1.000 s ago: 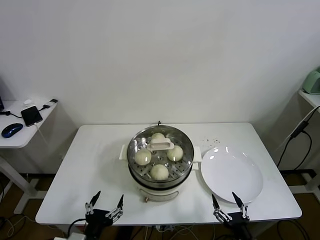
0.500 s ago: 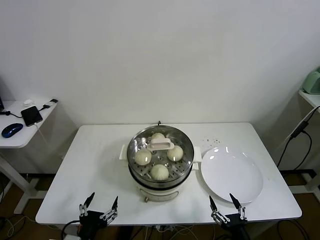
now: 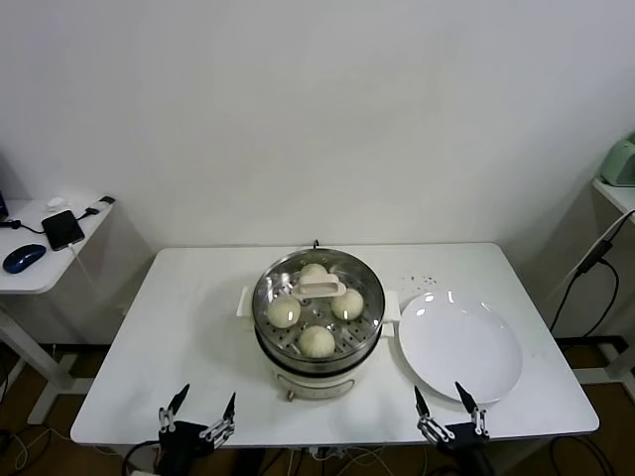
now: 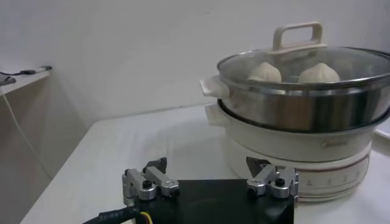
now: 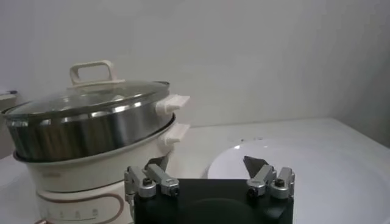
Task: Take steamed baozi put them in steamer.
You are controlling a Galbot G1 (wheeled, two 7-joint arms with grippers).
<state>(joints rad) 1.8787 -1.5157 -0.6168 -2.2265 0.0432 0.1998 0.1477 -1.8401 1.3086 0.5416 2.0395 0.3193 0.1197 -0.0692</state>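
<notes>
The steamer (image 3: pixel 298 369) stands mid-table, a steel pot on a white base. A glass lid with a cream handle (image 3: pixel 319 288) covers it. Through the glass I see several cream-white baozi (image 3: pixel 317 340) on the perforated tray. My left gripper (image 3: pixel 206 399) hovers open and empty at the table's near edge, front-left of the steamer. My right gripper (image 3: pixel 438 394) is open and empty over the near rim of the white plate (image 3: pixel 459 345). The left wrist view shows the steamer (image 4: pixel 304 103), two baozi (image 4: pixel 264 72) and my left gripper (image 4: pixel 207 164). The right wrist view shows the steamer (image 5: pixel 91 131), the plate (image 5: pixel 329 170) and my right gripper (image 5: pixel 204 163).
The flat white plate lies right of the steamer, bare. A small side table (image 3: pixel 40 268) at the far left holds a phone (image 3: pixel 63 229) and a mouse (image 3: pixel 23 258). A cable (image 3: pixel 585 268) hangs beside the table's right end. A wall rises behind the table.
Both grippers have shifted slightly left in the head view; the left one has also drawn back slightly toward the table's near edge and sits a little lower. Steamer, lid and plate have not moved.
</notes>
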